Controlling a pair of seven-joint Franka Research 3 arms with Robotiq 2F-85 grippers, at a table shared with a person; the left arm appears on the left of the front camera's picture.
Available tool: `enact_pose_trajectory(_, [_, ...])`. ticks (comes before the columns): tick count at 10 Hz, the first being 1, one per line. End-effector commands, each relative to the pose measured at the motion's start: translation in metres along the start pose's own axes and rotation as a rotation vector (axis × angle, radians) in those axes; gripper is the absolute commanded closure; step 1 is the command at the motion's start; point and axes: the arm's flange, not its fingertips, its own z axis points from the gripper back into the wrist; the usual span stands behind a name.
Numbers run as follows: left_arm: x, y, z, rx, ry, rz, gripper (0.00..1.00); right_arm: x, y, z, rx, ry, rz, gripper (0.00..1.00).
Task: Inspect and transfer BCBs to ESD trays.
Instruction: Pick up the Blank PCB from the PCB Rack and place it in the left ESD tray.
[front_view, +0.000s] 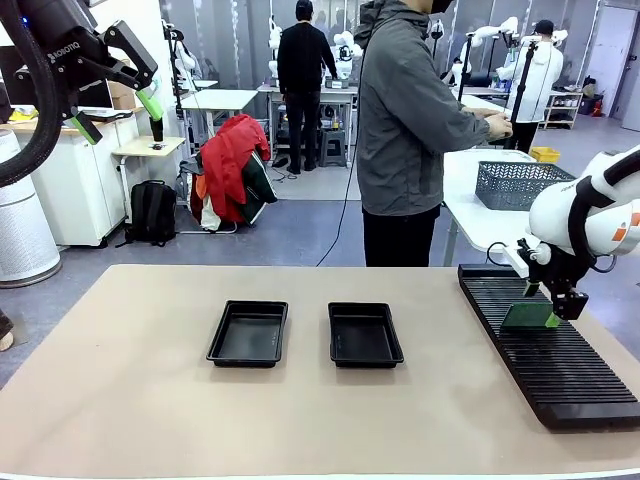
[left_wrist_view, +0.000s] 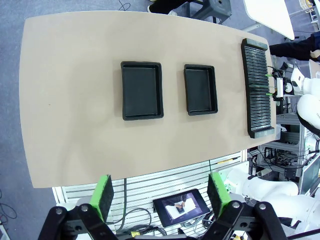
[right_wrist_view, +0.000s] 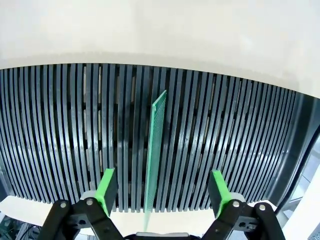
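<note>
The BCB (right_wrist_view: 159, 135) stands on edge in a slot of the rack (right_wrist_view: 75, 125), leaving both faces free for a pinch. The right gripper (right_wrist_view: 162, 181) straddles it, fingers apart, not touching. Two empty trays (front_view: 249, 332) lie left of the rack. The left gripper (left_wrist_view: 160, 187) hangs spread, high and far from the rack, out of the way.

Left gripper (left_wrist_view: 160, 192) hangs wide open high above the table (left_wrist_view: 70, 110), and there's the slotted rack (left_wrist_view: 257, 100) along one end, the near ESD tray (left_wrist_view: 200, 89) lying beside that rack but apart from it, the far ESD tray (left_wrist_view: 142, 90) just past it.
</note>
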Motion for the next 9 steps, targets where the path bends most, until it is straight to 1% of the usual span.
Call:
enact_pose_trajectory(1, [-0.001, 0.001, -0.001, -0.001, 0.002, 0.003, 0.0, -0.002, 0.002, -0.006, -0.012, -0.012, 0.021, 0.12])
enact_pose_trajectory(2, [-0.001, 0.001, -0.001, -0.001, 0.002, 0.003, 0.0, -0.003, 0.004, -0.007, -0.013, -0.014, 0.012, 0.11])
enact_pose_trajectory(3, [-0.001, 0.001, -0.001, -0.001, 0.002, 0.003, 0.0, -0.002, 0.007, -0.006, -0.025, -0.017, 0.015, 0.19])
enact_pose_trajectory(4, [-0.001, 0.001, -0.001, -0.001, 0.002, 0.003, 0.0, 0.0, 0.01, -0.005, -0.023, -0.007, 0.015, 0.18])
enact_pose_trajectory(5, [-0.001, 0.001, -0.001, -0.001, 0.002, 0.003, 0.0, 0.0, 0.011, -0.003, -0.028, -0.003, 0.014, 0.27])
enact_pose_trajectory(6, [-0.001, 0.001, -0.001, -0.001, 0.002, 0.003, 0.0, 0.001, 0.012, -0.003, -0.027, -0.004, 0.013, 0.25])
enact_pose_trajectory(7, [-0.001, 0.001, -0.001, -0.001, 0.002, 0.003, 0.0, 0.001, 0.013, -0.002, -0.031, -0.008, 0.014, 0.34])
enact_pose_trajectory(8, [-0.001, 0.001, -0.001, -0.001, 0.002, 0.003, 0.0, 0.002, 0.014, -0.001, -0.033, -0.013, 0.014, 0.33])
enact_pose_trajectory(9, [-0.001, 0.001, -0.001, -0.001, 0.002, 0.003, 0.0, 0.001, 0.015, 0.0, -0.033, -0.017, 0.01, 0.42])
